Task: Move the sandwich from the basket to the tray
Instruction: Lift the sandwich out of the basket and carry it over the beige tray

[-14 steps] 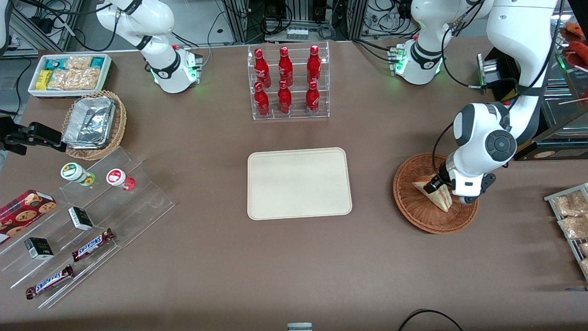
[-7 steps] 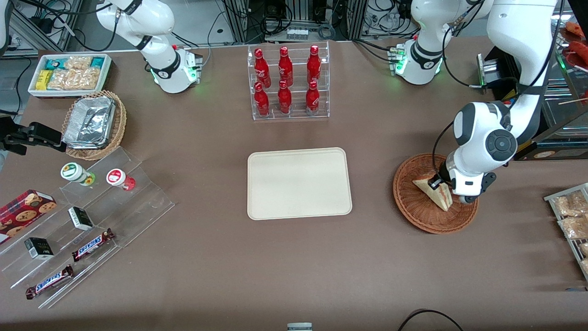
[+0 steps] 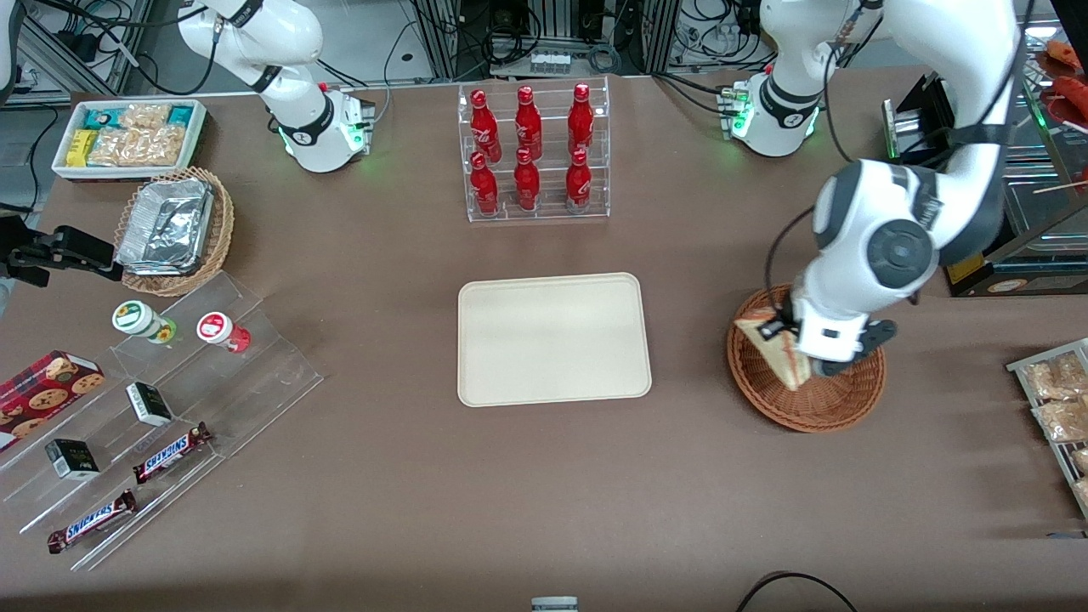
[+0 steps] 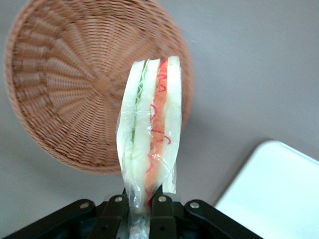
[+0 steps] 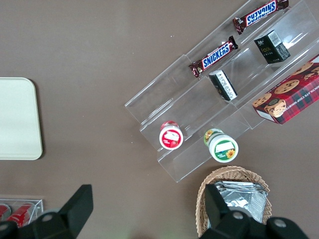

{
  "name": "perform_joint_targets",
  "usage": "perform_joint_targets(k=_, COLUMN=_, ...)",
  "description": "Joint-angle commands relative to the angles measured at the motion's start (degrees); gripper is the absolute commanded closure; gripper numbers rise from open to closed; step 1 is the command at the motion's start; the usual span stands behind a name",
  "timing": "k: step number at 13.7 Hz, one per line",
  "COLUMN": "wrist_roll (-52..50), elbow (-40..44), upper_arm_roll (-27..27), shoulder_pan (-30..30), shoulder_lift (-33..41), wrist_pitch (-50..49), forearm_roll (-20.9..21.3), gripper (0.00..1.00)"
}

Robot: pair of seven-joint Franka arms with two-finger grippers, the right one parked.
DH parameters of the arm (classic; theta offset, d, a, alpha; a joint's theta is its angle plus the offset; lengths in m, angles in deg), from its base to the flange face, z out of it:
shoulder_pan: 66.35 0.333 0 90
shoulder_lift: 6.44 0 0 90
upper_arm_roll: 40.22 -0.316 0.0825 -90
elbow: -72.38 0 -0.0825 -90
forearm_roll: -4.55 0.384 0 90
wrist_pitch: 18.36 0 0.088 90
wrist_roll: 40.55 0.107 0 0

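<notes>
A: Clear film is wrapped round the sandwich [image 4: 148, 149], and the wedge is pinched by its wrapped end in the hand [image 4: 141, 203]. How is it likely to behave?

B: It is judged light and soft. Pale bread with red and green filling is seen edge-on in the wrist view, and such layers would be crushed by a hard squeeze. The film looks smooth, so some slip is to be expected.

A: Where is it held?

B: At the narrow base, between the two black fingers [image 4: 160, 206], which are closed tight on bread and wrapper. Most of the wedge stands out unsupported from that grip, so sway or sag is possible if it is swung quickly.

A: And its place over the bench [image 3: 544, 476]?

B: In the front view the sandwich [image 3: 775, 350] hangs from the hand [image 3: 786, 336] above the basket [image 3: 816, 399], over the rim nearer the tray [image 3: 553, 338]. It appears to be clear of the wicker. The tray lies apart from the basket, toward the parked arm's end, with bare bench between them.

A: Would a better hold be advised?

B: A grip across the thicker middle of the flat bread faces would probably be steadier. With the present pinch, a slow carry and a low release onto the tray would be judged safest.
</notes>
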Motion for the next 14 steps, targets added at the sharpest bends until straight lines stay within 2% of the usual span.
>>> perform_joint_targets(k=1, wrist_roll=-0.2, elbow=5.3, upper_arm_roll=-0.5, shoulder_pan=-6.2, shoulder_lift=-2.5, wrist_pitch=-3.9, forearm_roll=0.3, gripper=1.0)
perform_joint_targets(k=7, wrist_roll=-0.2, elbow=16.2, upper_arm_roll=-0.4, shoulder_pan=-19.1, shoulder_lift=-13.0, wrist_pitch=-5.7, forearm_roll=-0.3, gripper=1.0)
perform_joint_targets(k=14, wrist_roll=-4.9, elbow=28.6, upper_arm_roll=-0.4, shoulder_pan=-28.5, shoulder_lift=-26.0, wrist_pitch=-5.2, forearm_roll=-0.8, gripper=1.0)
